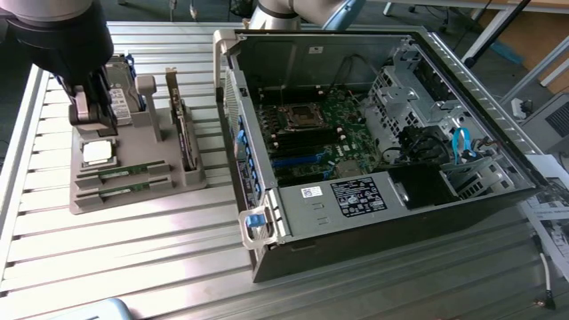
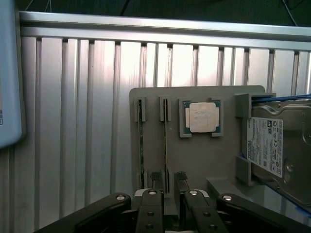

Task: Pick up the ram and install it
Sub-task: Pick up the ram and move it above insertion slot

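We are lining up the pick: our claw point(image 2: 168, 177) hangs partly open and empty above the ram point(image 2: 165, 145), slotted in the grey tray point(image 2: 194, 160) beside the chip point(image 2: 201, 117), and gripping it needs a straight, centred drop.

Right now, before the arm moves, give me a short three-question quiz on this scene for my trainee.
1. True or false: the ram nearest the gripper sits in the holder.
2. What lies on the holder between the ram and the hard drive? A) processor B) fan C) battery
3. Fill in: the gripper's jaws stand ____.
Key: 1 true; 2 A; 3 open.
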Motion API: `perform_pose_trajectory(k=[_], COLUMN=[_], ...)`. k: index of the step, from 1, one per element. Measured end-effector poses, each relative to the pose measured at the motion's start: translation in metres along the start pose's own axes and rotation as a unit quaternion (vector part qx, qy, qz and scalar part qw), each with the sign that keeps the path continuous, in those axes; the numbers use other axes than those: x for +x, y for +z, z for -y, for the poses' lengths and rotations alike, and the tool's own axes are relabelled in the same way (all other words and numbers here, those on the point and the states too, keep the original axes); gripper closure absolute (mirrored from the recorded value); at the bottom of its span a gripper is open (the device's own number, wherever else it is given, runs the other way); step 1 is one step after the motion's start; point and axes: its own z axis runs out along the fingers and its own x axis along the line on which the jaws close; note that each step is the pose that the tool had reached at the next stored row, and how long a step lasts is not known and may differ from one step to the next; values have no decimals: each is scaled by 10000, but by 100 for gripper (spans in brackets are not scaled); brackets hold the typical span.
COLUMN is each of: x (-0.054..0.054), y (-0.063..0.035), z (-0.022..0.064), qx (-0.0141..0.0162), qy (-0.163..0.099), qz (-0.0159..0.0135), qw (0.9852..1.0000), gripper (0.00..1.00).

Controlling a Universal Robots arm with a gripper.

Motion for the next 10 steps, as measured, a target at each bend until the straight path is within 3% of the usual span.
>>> perform_pose_trajectory(k=[10], x=[1], y=[64], z=[0], qx=[0], qy=[0], qz=[0], qw=[10000], gripper=[76])
